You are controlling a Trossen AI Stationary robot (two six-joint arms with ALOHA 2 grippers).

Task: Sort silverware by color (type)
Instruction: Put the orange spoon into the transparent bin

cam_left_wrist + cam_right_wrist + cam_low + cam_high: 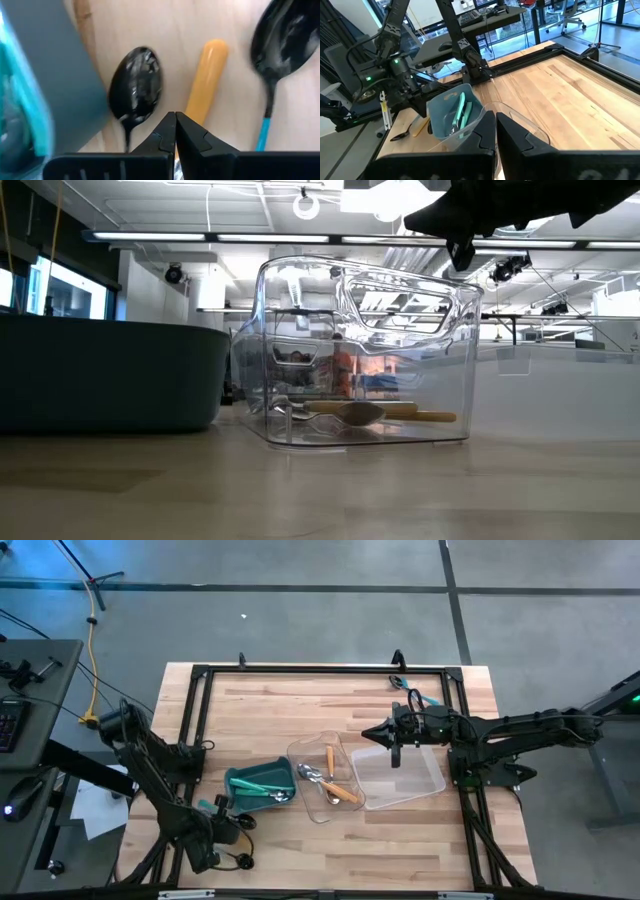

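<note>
Beside the teal bin [55, 75], on the wood, lie an orange-handled utensil [207, 75], a black spoon head [136, 87] and a black spoon with a teal handle [280, 40]. My left gripper [175, 120] [225, 815] is shut and points down over the orange handle's end. The bin [235, 780] holds teal-handled silverware [262, 786]. The clear tray [305, 755] next to it holds orange-handled spoons [338, 790]. My right gripper [385, 732] [495, 120] hangs shut above a second clear tray [430, 780], holding nothing. My left gripper comes from above with shut fingers, its tips over the lower end of the orange handle [192, 112]. The handle lies flat on the table and runs on behind the fingers. I cannot tell whether the tips touch it.
A black frame [300, 670] borders the wooden table. The bin and the two clear trays stand in a row across the middle. Bare wood lies toward the far edge [320, 705] and near edge [350, 850]. In the low view the clear tray [365, 350] stands beside the bin [110, 375].
</note>
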